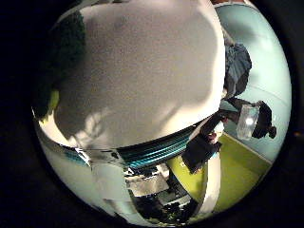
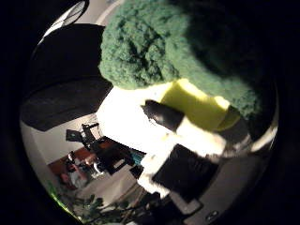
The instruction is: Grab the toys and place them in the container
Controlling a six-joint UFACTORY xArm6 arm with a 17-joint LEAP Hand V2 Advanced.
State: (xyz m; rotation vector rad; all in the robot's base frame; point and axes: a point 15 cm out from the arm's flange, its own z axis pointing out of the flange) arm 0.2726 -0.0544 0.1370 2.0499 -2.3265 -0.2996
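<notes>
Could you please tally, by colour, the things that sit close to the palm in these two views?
Green and yellow knitted toy: 1
Total: 1

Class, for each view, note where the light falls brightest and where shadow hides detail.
Thumb side palm view: the green crocheted toy with a yellow patch is lit on one side and sinks into deep shadow on the other; the white surface beside it is washed out by glare. Little finger side palm view: the white table top is mostly in grey shadow, with bright light along its right and lower edges.
</notes>
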